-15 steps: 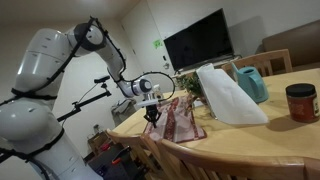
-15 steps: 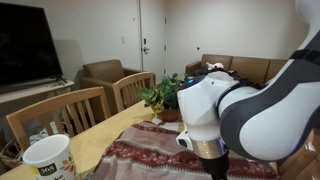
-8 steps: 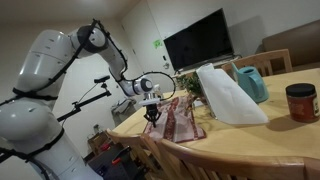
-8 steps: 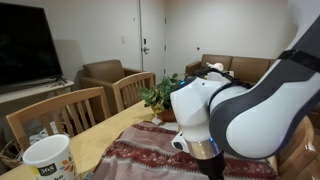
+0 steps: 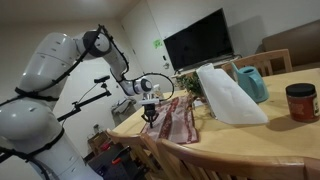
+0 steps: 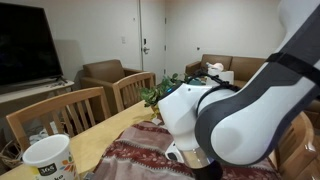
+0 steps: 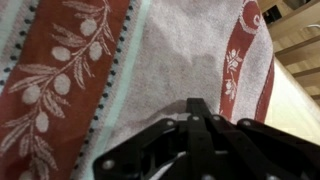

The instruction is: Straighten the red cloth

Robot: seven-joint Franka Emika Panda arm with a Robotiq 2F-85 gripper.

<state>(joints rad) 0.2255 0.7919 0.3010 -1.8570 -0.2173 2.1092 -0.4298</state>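
As the gripper (image 7: 197, 112) pinches the red cloth (image 5: 182, 120), jaws together, the cloth lies rumpled at the table (image 5: 250, 140) end nearest the arm. Pulling seems underway; next, draw it flat and release.

Arm (image 6: 235, 110) hides much of the red cloth (image 6: 125, 158); white mug (image 6: 48, 160) cut off below

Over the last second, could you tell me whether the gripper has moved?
Yes. In an exterior view the arm has shifted left, toward the white mug.
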